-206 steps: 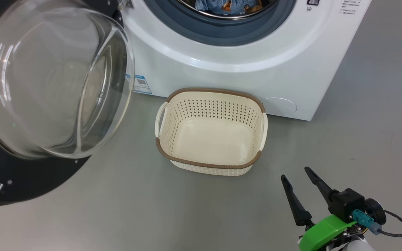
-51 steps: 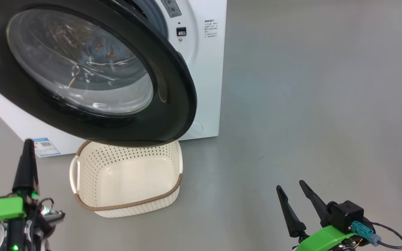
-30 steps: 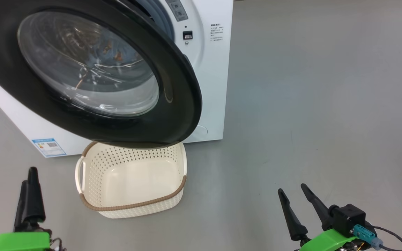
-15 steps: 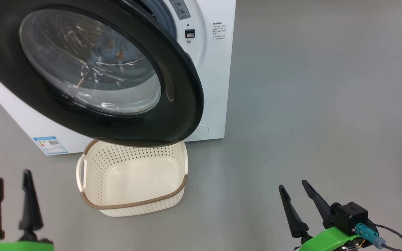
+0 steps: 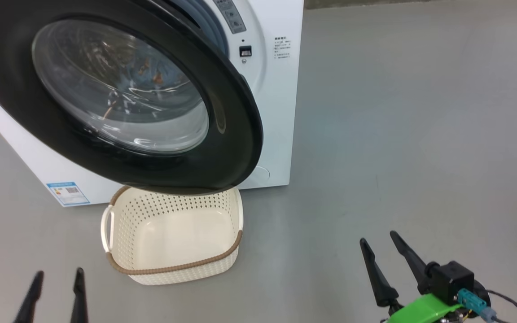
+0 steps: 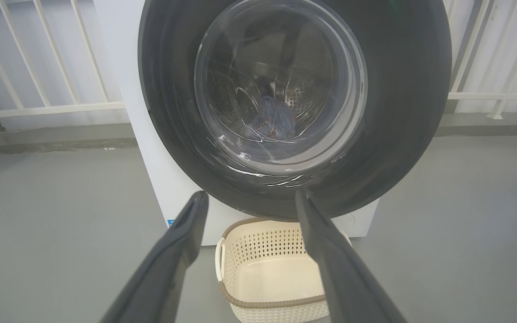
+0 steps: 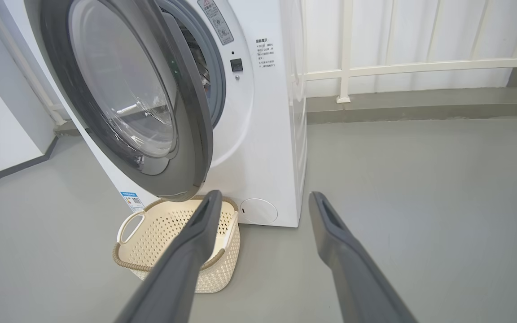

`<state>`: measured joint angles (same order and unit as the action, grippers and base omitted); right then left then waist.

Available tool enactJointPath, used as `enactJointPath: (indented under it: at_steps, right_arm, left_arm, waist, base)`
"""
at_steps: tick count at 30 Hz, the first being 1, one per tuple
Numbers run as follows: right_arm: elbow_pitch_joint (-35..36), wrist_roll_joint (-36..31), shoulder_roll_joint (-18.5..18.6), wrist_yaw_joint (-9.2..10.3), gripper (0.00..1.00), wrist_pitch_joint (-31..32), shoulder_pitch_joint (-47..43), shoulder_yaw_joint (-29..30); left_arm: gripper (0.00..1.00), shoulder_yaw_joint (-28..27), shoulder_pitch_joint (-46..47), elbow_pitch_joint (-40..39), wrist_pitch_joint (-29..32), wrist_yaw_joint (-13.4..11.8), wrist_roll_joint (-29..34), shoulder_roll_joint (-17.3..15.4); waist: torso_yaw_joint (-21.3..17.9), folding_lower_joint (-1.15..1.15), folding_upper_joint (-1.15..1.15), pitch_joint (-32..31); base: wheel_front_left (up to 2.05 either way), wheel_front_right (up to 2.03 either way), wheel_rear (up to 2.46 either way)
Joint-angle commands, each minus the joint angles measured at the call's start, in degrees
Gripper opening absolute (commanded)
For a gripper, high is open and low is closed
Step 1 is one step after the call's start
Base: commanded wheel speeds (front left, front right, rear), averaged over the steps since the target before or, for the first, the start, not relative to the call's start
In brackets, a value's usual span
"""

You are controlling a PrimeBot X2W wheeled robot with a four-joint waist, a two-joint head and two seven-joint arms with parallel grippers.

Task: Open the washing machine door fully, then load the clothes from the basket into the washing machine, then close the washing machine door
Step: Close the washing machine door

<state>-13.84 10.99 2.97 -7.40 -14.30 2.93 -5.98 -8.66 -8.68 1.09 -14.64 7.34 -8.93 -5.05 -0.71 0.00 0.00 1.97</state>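
We log the basket [image 5: 182, 268] empty, clothes [image 6: 272, 121] in the machine [image 5: 281, 112]. Door [image 5: 222, 134] ajar; latching it remains. Left end effector [image 5: 59, 287] and right end effector [image 5: 378, 237] wide, empty.

Swung door [image 5: 222, 112] from wide open on the left to ajar across the drum [image 6: 222, 94], over basket [image 5: 173, 268] back rim; dropped left gripper [image 5: 59, 271] from sticker [image 5: 67, 193] height to the head view's bottom edge

Grey floor [image 5: 420, 134], white railing [image 7: 420, 67]
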Motion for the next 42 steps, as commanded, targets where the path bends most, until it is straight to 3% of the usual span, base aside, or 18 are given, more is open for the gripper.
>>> enactJointPath:
  at_steps: [1, 17, 42]
  right_arm:
    - [1.5, -0.2, -0.1, -0.09, 1.0, -0.7, -0.4, -1.1]
    - [1.8, -0.6, -0.1, -0.09, 1.0, -0.7, -1.4, -1.1]
    - [1.9, -0.7, -0.1, -0.09, 1.0, -0.7, -1.1, -0.6]
  left_arm:
    - [1.0, -2.1, 0.6, -0.9, -0.4, 0.1, 0.8, -0.3]
    - [1.0, -3.6, 0.2, 0.5, -0.4, 0.1, 3.5, 1.2]
    - [1.0, -2.3, 0.5, 2.7, -0.4, 0.1, 0.6, 1.0]
  waist:
    - [0.3, 0.0, 0.0, -0.3]
    - [0.7, 0.0, 0.0, -0.6]
    - [0.9, 0.0, 0.0, 0.0]
  base:
    - [0.0, 0.0, 0.0]
    - [0.0, 0.0, 0.0]
    - [0.0, 0.0, 0.0]
